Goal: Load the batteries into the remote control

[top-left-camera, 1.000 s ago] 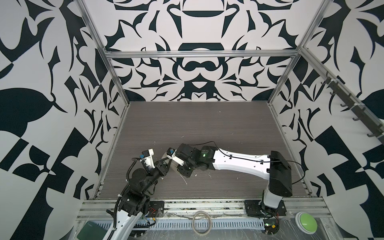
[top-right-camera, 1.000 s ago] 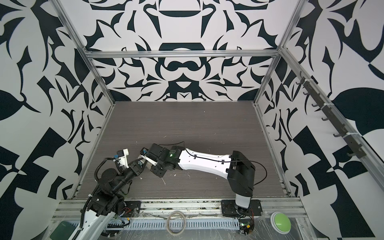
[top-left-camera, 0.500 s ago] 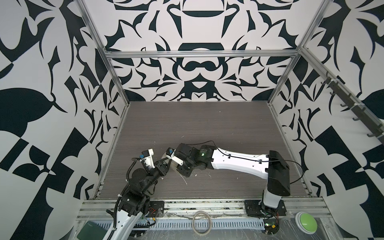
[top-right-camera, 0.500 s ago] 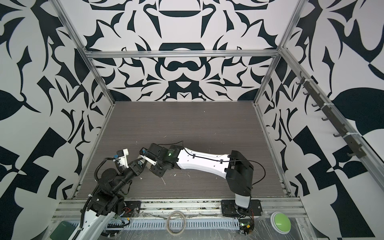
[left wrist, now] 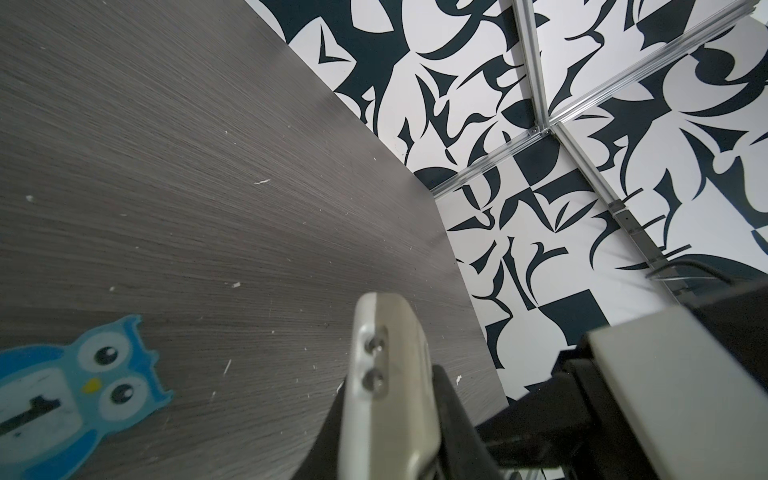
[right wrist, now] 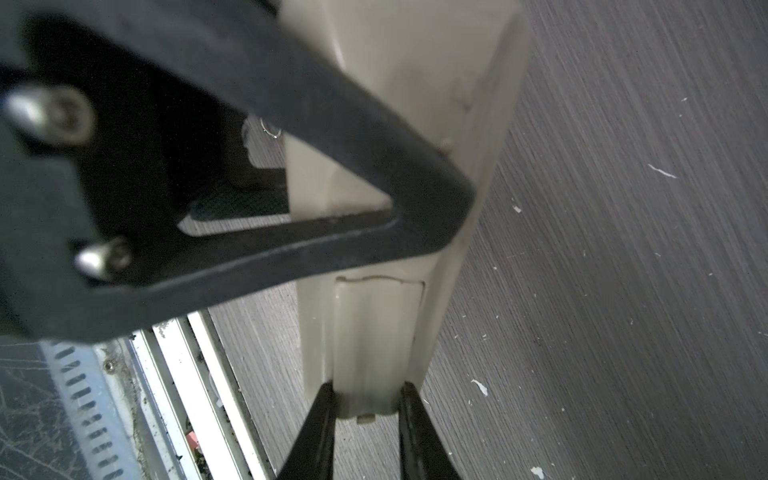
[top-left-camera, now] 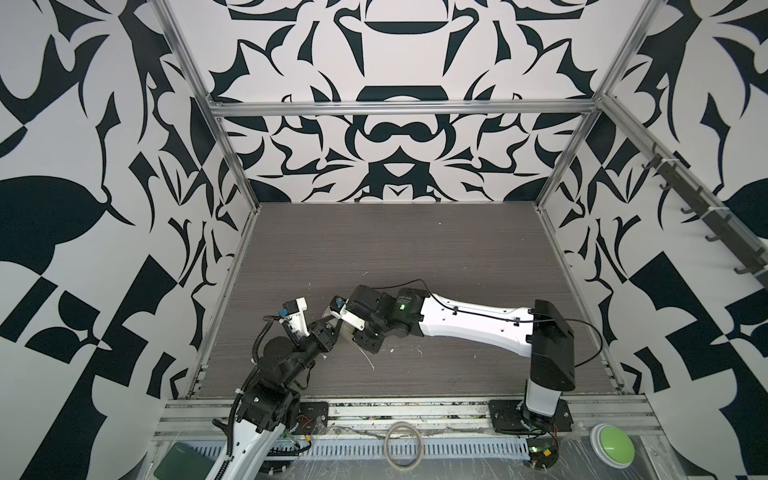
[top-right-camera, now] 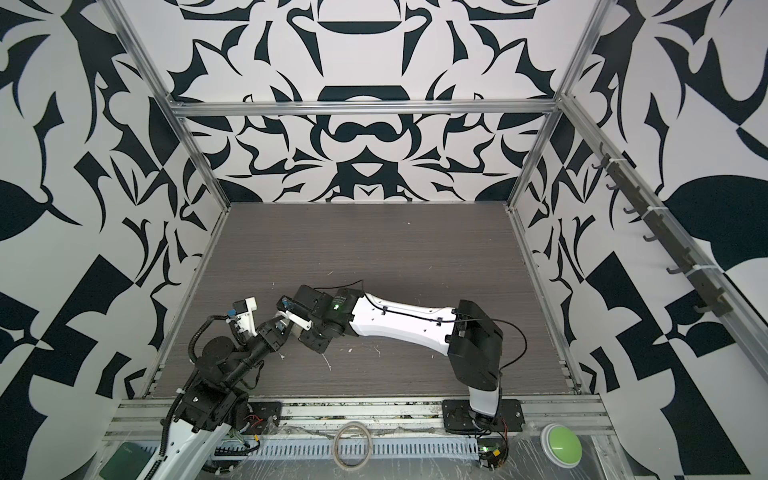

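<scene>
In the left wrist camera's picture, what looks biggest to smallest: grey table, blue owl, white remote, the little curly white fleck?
1. Table.
2. Blue owl and remote control: about alike, both cut off by the edge, so unranked.
3. White fleck.

At the desk's [top-left-camera: 415,249] 7 o'clock, the remote control [right wrist: 374,324] sits between the left tool [top-left-camera: 330,326] at its 8 o'clock and the right tool [top-left-camera: 359,338] at 3 o'clock. An owl toy [left wrist: 62,395] shows close to the left wrist camera.

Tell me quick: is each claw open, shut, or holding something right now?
Left gripper: shut, clamping the remote control across its thin side.
Right gripper: shut on the remote control's end.
</scene>
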Robot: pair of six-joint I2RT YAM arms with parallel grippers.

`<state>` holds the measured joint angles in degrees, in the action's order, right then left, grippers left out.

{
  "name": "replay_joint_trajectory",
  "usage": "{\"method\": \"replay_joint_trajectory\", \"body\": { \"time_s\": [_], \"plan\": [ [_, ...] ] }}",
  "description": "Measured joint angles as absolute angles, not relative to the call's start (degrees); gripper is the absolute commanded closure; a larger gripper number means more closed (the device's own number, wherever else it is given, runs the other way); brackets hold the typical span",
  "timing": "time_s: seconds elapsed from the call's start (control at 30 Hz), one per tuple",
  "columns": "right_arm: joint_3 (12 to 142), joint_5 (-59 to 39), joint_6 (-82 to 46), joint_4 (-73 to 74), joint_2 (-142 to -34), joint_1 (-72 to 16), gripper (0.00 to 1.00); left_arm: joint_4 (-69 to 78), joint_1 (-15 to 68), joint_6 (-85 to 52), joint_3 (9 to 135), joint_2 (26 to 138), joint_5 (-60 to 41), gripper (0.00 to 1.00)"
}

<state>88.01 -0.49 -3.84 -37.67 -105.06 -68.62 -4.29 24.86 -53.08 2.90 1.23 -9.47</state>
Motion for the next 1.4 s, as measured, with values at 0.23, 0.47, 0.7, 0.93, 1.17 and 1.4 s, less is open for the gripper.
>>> {"method": "replay_joint_trajectory", "body": {
  "time_s": [0.23,0.47,0.7,0.93,1.17,1.4],
  "plan": [
    [87.99,-1.02,-3.25,-37.52,-105.06,-68.60,0.96,-4.16,24.82,-53.06,2.85,1.23,-9.47,1.00],
    [87.88,-1.08,-3.27,-37.34,-105.03,-68.60,0.90,-3.53,24.73,-52.97,2.70,1.32,-9.89,1.00],
    [87.15,-1.19,-3.49,-37.21,-104.27,-68.60,0.87,-2.48,24.69,-52.97,2.37,1.52,-11.18,1.00],
    [87.13,-1.17,-3.73,-37.21,-104.27,-68.60,0.80,-2.37,24.58,-52.93,2.33,1.52,-11.44,1.00],
    [86.91,-1.17,-3.84,-37.19,-104.09,-68.60,0.69,-2.35,24.53,-52.93,2.33,1.52,-11.75,1.00],
    [86.52,-1.21,-3.60,-36.40,-103.48,-68.62,0.69,-2.13,24.56,-53.10,2.33,1.52,-13.76,1.00]
  ]
}}
